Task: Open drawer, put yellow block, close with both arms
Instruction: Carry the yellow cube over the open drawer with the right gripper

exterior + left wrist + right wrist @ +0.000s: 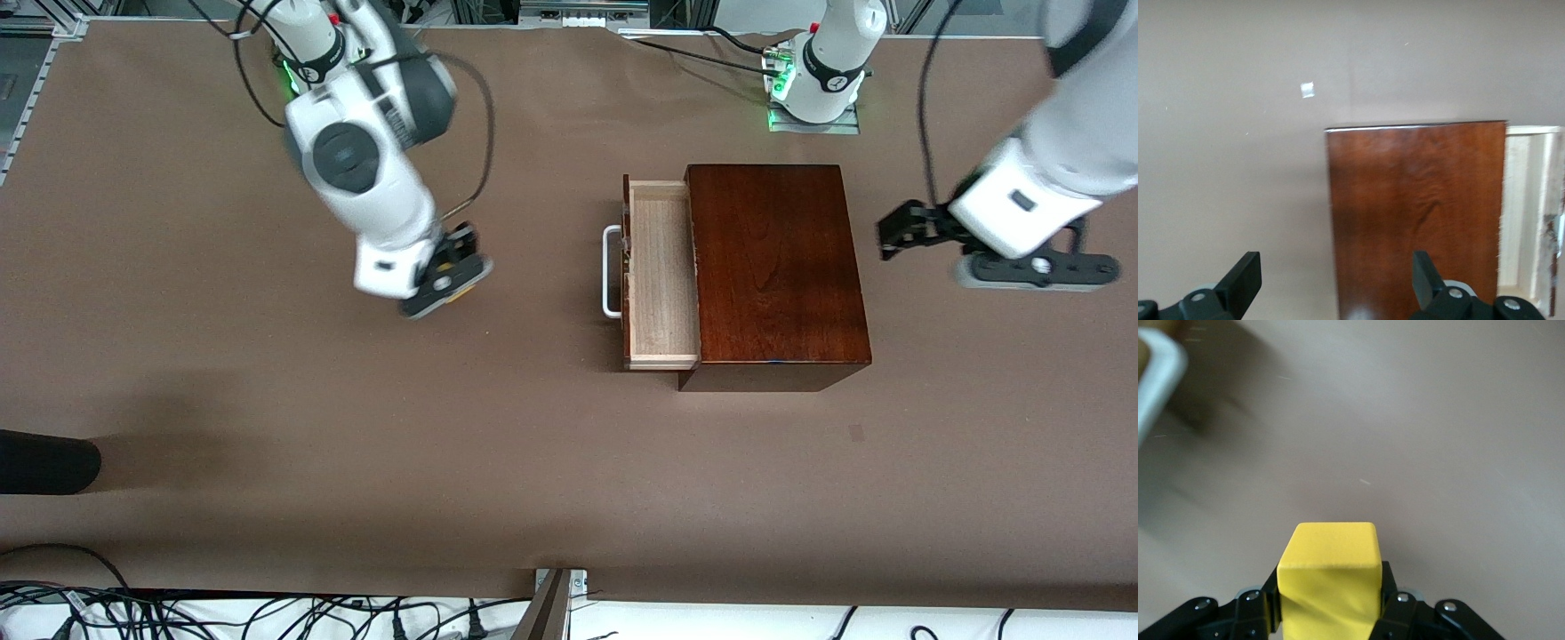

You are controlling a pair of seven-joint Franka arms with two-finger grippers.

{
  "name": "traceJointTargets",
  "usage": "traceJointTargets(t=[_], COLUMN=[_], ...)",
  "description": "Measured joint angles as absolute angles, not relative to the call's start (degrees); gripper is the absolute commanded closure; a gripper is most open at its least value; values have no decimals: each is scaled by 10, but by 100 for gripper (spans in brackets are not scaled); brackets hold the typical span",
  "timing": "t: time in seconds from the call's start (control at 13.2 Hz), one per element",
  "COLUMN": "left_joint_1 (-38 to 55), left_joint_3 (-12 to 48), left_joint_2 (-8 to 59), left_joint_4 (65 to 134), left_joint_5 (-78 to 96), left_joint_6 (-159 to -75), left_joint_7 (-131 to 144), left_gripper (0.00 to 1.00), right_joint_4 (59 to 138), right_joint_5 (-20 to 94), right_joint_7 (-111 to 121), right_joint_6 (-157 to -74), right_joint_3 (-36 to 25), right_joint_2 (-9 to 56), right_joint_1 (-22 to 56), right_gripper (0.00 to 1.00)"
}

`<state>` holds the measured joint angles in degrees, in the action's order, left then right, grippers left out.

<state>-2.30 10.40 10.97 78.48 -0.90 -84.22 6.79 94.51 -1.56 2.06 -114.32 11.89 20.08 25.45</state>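
Brown paper covers the worktop [267, 400] edge to edge; cables trail along the camera-side border.

Front view: wooden box [773, 267] sits mid-worktop toward the left arm's end, its drawer [660, 276] pulled out toward the right arm's end, pale interior bare, white handle [611, 271] leading. Long axis of the tray runs 12 to 6 o'clock. Right pincer [449, 276] hangs over bare worktop with the drawer at its 3 o'clock; a sliver of the yellow block [460, 297] shows under it. Forearm pitched steeply down. Left pincer [898, 233] is over the worktop just off the box's closed end, box at its 9 o'clock; this arm is moving.

Left wrist view: fingers [1245, 277] spread wide, nothing between them; box lid and a strip of open drawer [1528, 213] below.

Right wrist view: fingers [1265, 603] clenched on both sides of the yellow block [1330, 577]; handle [1155, 383] at frame edge. Judgement: right arm is nearer and must carry toward 3 o'clock, clearing the handle.
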Motion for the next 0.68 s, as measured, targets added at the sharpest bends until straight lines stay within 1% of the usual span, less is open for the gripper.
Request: traceJointTargets(t=[0.15, 0.3, 0.45, 0.53, 0.68], left_joint_1=[-50, -52, -51, -52, -53], left_joint_3=[104, 107, 110, 110, 108], left_joint_2=[97, 56, 3, -15, -28], left_joint_4=[820, 895, 971, 990, 999], left_joint_5=[-2, -1, -1, -1, -1], left_joint_6=[-848, -896, -924, -928, -929], left_joint_7=[50, 50, 50, 50, 50], left_gripper=[0, 0, 0, 0, 0], right_joint_4=[885, 792, 690, 656, 619], right_joint_5=[-45, -69, -88, -95, -120], right_joint_7=[21, 20, 21, 23, 36], right_joint_6=[-1137, -1111, -1087, -1084, -1081], right_joint_3=[120, 120, 119, 119, 118], right_joint_2=[235, 290, 352, 375, 404], right_joint_1=[329, 402, 461, 483, 518], right_gripper=[87, 86, 86, 86, 86])
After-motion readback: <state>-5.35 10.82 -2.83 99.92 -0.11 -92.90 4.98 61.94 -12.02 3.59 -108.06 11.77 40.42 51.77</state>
